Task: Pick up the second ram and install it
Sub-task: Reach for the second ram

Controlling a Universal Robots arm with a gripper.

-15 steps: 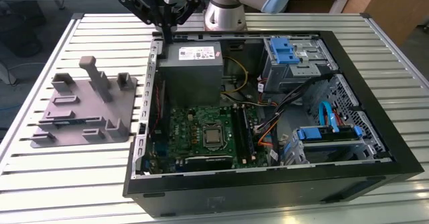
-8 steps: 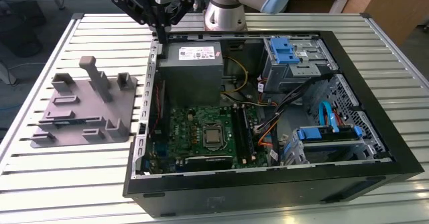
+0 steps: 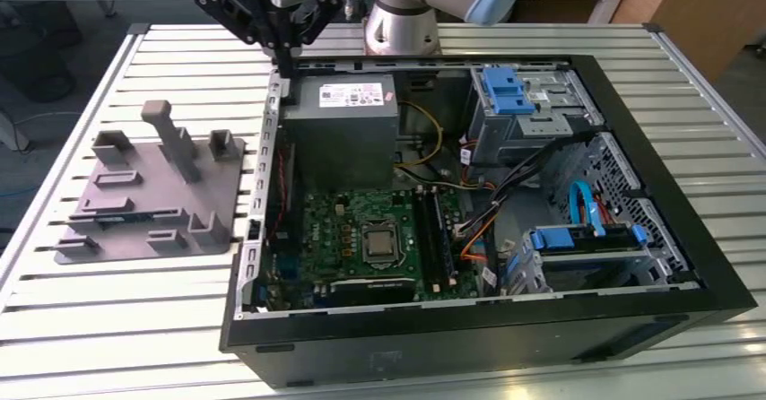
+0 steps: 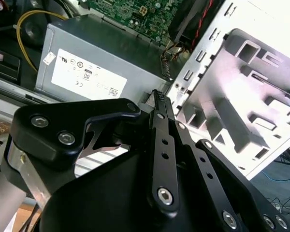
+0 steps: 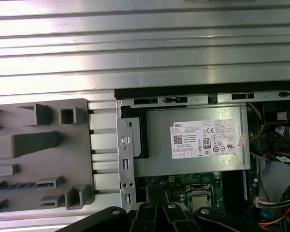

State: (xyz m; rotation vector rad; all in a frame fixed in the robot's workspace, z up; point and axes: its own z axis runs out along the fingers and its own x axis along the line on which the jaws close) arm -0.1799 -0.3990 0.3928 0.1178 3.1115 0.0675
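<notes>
Claw (image 4: pixel 157 99) closed, near white-labelled power supply (image 4: pixel 111 55)

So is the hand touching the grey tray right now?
Apart. In the exterior view the hand hangs above the computer case's edge, while the grey tray lies well to the exterior view's left.
</notes>
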